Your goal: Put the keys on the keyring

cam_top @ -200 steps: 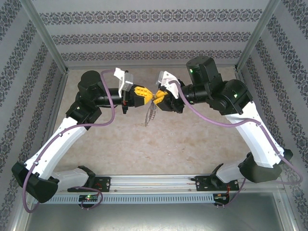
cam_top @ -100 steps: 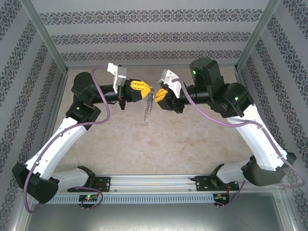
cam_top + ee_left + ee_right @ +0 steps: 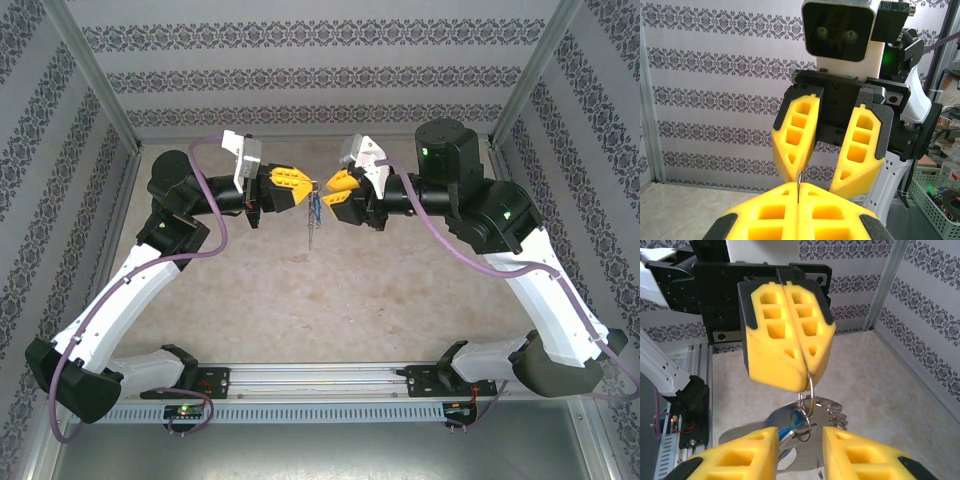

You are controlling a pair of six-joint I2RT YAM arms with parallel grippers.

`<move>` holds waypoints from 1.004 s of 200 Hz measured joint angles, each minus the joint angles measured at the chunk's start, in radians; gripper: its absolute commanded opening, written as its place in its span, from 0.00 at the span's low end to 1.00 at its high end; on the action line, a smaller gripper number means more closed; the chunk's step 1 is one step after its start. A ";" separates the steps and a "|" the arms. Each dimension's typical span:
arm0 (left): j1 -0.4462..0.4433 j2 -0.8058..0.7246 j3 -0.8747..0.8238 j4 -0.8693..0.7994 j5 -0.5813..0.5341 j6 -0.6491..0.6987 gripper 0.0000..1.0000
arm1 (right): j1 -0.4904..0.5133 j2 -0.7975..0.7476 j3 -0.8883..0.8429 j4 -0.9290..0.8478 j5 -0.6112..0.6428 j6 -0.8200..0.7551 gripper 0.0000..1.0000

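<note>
Spanning the space between the patterned walls (image 3: 320, 70), the beige bench (image 3: 360, 300) lies below both arms. The left arm (image 3: 125, 290) and the right arm (image 3: 545, 290) rise from the near edge and bend inward, so that their wrists face each other tip to tip over the far-middle part of the bench.

The left hand (image 3: 804, 381) has its two yellow fingers (image 3: 775, 340) pressed together, and between the very tips it pinches a thin wire ring (image 3: 811, 390). The right hand (image 3: 817, 181) sits just opposite with its fingers spread. In its own wrist view the two pads (image 3: 740, 457) stand either side of the hanging bunch, and I cannot tell whether either pad touches it. In the left wrist view one right fingertip comes down just beside the bit of wire poking up from the left hand's closed tips.

The keyring (image 3: 760, 426) hangs from the pinched wire ring, in the air between the two hands. In the top view it shows as a slim dangling shape under the meeting fingertips. Its flat grey loop tilts down to the left in the right wrist view, with several silver pieces (image 3: 832, 407) fanned out to the right.

The key (image 3: 796, 420), blue-headed and tiny, lies against the loop among the small rings. Whether it is threaded on cannot be made out.
</note>
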 measured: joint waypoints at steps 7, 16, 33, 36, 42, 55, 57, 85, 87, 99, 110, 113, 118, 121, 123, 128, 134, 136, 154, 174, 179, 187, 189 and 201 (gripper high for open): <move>0.000 0.000 0.000 0.002 0.000 0.000 0.00 | 0.000 0.001 0.000 0.010 -0.002 0.003 0.27; 0.000 0.000 0.000 0.003 0.001 -0.001 0.00 | 0.000 0.002 0.000 0.021 -0.005 0.005 0.26; 0.000 0.000 0.000 0.003 0.004 -0.003 0.00 | 0.000 0.006 0.000 0.044 -0.013 0.016 0.25; 0.000 0.000 0.000 0.003 0.004 -0.003 0.00 | 0.000 0.007 0.000 0.047 -0.015 0.018 0.25; 0.000 0.000 0.000 0.003 0.004 -0.003 0.00 | 0.000 0.011 0.000 0.053 -0.019 0.021 0.25; 0.000 0.000 0.000 0.003 0.005 -0.003 0.00 | 0.000 0.019 0.000 0.064 -0.028 0.026 0.22; 0.000 0.000 0.000 0.003 0.005 -0.003 0.00 | 0.000 0.019 0.000 0.066 -0.029 0.027 0.21; 0.000 0.000 0.000 0.003 0.006 -0.003 0.00 | -0.006 0.037 0.000 0.075 -0.050 0.030 0.11; 0.000 0.001 0.000 0.003 0.006 -0.003 0.00 | -0.006 0.038 0.000 0.076 -0.051 0.028 0.10; 0.004 0.002 0.000 0.003 0.007 -0.003 0.00 | -0.006 0.039 0.000 0.076 -0.056 0.032 0.02; 0.006 0.002 0.000 0.003 0.007 -0.003 0.00 | -0.011 0.039 0.000 0.076 -0.061 0.037 0.00; 0.006 0.002 0.000 0.003 0.007 -0.003 0.00 | -0.012 0.039 0.000 0.076 -0.062 0.031 0.00; 0.006 0.003 0.000 0.003 0.007 -0.003 0.00 | -0.013 0.039 0.000 0.074 -0.063 0.032 0.00; 0.006 0.003 0.000 0.003 0.007 -0.003 0.00 | -0.013 0.039 0.000 0.073 -0.065 0.032 0.00; 0.006 0.003 0.000 0.003 0.007 -0.003 0.00 | -0.013 0.039 0.000 0.073 -0.065 0.032 0.00; 0.006 0.004 0.000 0.002 0.007 -0.003 0.00 | -0.013 0.040 0.001 0.070 -0.065 0.030 0.00; 0.006 0.004 0.000 0.001 0.006 -0.001 0.00 | -0.013 0.041 0.003 0.066 -0.064 0.026 0.00; 0.006 0.004 0.000 -0.001 0.006 0.002 0.00 | -0.013 0.041 0.005 0.064 -0.064 0.025 0.00; 0.005 0.003 0.000 -0.021 0.000 0.040 0.16 | -0.013 0.056 0.032 0.031 -0.049 0.005 0.00; 0.005 0.000 0.009 -0.114 -0.031 0.126 0.31 | -0.006 0.095 0.100 -0.059 0.002 -0.050 0.00; 0.005 0.000 0.013 -0.143 -0.040 0.144 0.32 | -0.001 0.107 0.121 -0.084 0.019 -0.063 0.00; 0.004 -0.001 0.022 -0.194 -0.057 0.187 0.32 | 0.008 0.134 0.165 -0.136 0.049 -0.096 0.00; 0.004 -0.001 0.025 -0.209 -0.061 0.199 0.32 | 0.010 0.138 0.172 -0.145 0.056 -0.104 0.00; 0.002 -0.001 0.043 -0.290 -0.083 0.262 0.32 | 0.024 0.177 0.233 -0.217 0.092 -0.146 0.00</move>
